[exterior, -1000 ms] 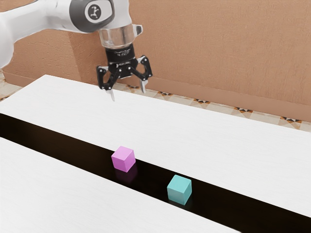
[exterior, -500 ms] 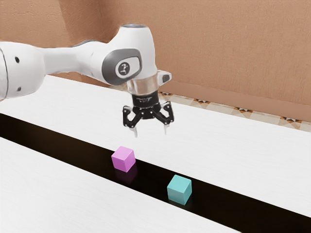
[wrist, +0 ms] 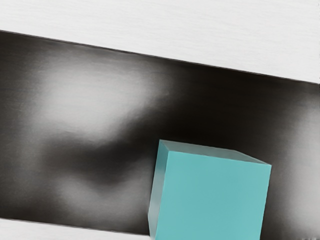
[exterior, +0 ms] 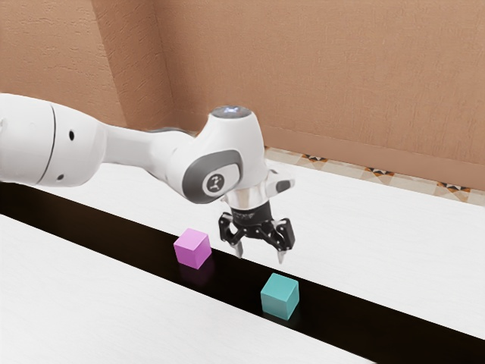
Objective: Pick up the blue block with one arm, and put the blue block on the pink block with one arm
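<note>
While the arm (exterior: 151, 155) is reaching in from the exterior view's left, gripper (exterior: 260, 256): hanging low over the dark strip (exterior: 114, 226), between the two blocks
Jaws: standing spread apart, released, gripping nothing and touching nothing
Blue block (exterior: 280, 295) (wrist: 210, 195): sitting on the dark strip, close under the hand
Pink block (exterior: 192, 248): sitting on the same strip, just beside the gripper, apart from the blue block
Writing: a small white mark is showing on the grey joint cap (exterior: 214, 180), perhaps a logo, too small to read

Teal-blue block (exterior: 280, 295), pink block (exterior: 192, 248), white table (exterior: 379, 227) with a glossy black stripe (exterior: 114, 227).
</note>
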Action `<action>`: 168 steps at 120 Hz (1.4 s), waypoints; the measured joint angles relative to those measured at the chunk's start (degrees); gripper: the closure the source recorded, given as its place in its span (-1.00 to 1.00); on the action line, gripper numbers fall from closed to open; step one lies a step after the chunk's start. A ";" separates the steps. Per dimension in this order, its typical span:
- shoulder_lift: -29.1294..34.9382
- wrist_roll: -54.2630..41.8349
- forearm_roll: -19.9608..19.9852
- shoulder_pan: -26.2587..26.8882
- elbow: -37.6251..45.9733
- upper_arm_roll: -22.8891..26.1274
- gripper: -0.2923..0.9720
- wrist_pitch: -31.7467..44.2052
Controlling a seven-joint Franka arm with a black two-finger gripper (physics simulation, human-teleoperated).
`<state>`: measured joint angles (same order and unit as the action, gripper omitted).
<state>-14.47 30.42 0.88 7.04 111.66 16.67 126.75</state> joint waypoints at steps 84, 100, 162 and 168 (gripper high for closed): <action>-8.88 -7.98 -0.15 2.15 -0.35 -0.06 -0.54 7.78; -9.44 -8.71 -0.11 2.18 -0.33 -0.06 -0.54 8.94; -12.23 -10.40 -0.18 2.10 -0.21 -0.06 -0.54 11.31; -12.26 -10.48 -0.20 2.11 -0.20 -0.06 -0.51 11.44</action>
<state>-26.74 19.94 0.68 9.16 111.45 16.61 138.19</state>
